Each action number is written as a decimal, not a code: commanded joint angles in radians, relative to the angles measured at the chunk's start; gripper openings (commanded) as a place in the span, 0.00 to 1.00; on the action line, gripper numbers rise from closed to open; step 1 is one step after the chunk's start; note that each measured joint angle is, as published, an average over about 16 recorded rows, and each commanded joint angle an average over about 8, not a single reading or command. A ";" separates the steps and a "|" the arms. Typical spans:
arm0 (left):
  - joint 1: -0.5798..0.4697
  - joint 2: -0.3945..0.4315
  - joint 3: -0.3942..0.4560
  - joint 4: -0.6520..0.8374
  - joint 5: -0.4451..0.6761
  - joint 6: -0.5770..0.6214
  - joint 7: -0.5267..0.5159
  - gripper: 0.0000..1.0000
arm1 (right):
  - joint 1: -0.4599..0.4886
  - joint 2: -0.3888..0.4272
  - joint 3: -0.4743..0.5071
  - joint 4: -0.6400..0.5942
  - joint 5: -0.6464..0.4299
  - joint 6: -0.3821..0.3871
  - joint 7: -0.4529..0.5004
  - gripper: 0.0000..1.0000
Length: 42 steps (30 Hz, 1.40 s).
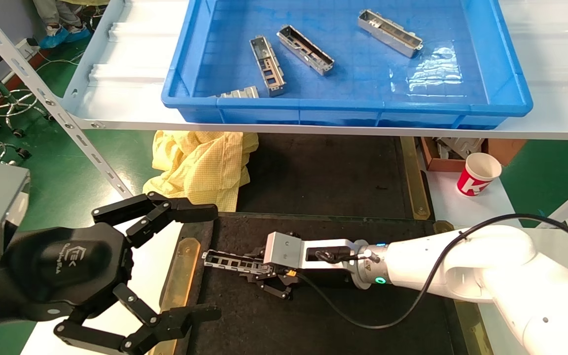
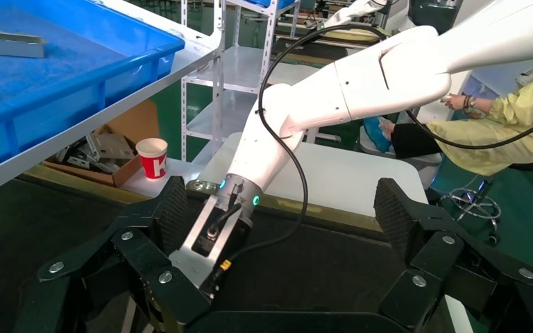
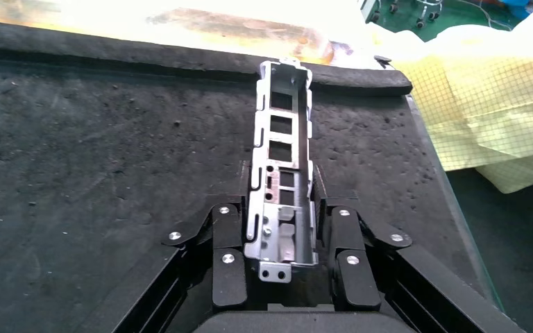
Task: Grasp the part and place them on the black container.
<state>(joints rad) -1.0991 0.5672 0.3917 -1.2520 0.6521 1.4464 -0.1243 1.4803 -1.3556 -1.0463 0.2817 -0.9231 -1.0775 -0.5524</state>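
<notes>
The right gripper [image 1: 257, 271] lies low over the black container [image 1: 343, 315], at about 6 o'clock from the head view's centre, its fingers [image 3: 230, 257] closed on the near end of the part [image 1: 232, 262]. Only the right wrist view makes that grip plain: there the part [image 3: 281, 166] runs lengthwise between the two fingers, open side up with its rectangular cutouts showing, its far end reaching close to the raised edge of the black container [image 3: 111, 139]; whether it rests on the surface or hangs just above cannot be told. From the head view the fingers are mostly hidden under the wrist housing. The left gripper [image 1: 165, 266] hovers at 8 o'clock by the container's brass-coloured strip [image 1: 180, 276], fingers spread wide and holding nothing; its own view shows the left gripper [image 2: 277, 229] framing the right arm, the part itself hidden behind a finger. On the shelf above, a blue bin [image 1: 506, 74] holds three more parts in full and a fourth half cut off by its front wall. A yellow cloth [image 1: 200, 165] and a red-and-white paper cup [image 1: 478, 173] sit on the worktop [image 1: 461, 207].
</notes>
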 commanded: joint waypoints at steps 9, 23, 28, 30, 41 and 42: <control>0.000 0.000 0.000 0.000 0.000 0.000 0.000 1.00 | 0.039 0.019 0.007 -0.055 0.050 -0.106 -0.027 1.00; 0.000 0.000 0.000 0.000 0.000 0.000 0.000 1.00 | 0.044 0.142 0.088 -0.162 0.201 -0.477 0.044 1.00; 0.000 0.000 0.000 0.000 0.000 0.000 0.000 1.00 | 0.041 0.146 0.093 -0.165 0.210 -0.489 0.045 1.00; 0.000 0.000 0.000 0.000 0.000 0.000 0.000 1.00 | 0.041 0.143 0.091 -0.161 0.207 -0.481 0.044 1.00; 0.000 0.000 0.000 0.000 0.000 0.000 0.000 1.00 | -0.012 0.211 0.169 -0.021 0.202 -0.466 0.125 1.00; 0.000 0.000 0.000 0.000 0.000 0.000 0.000 1.00 | -0.020 0.221 0.181 -0.001 0.202 -0.466 0.136 1.00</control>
<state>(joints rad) -1.0990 0.5670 0.3917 -1.2516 0.6517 1.4463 -0.1242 1.4607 -1.1342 -0.8655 0.2804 -0.7208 -1.5430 -0.4161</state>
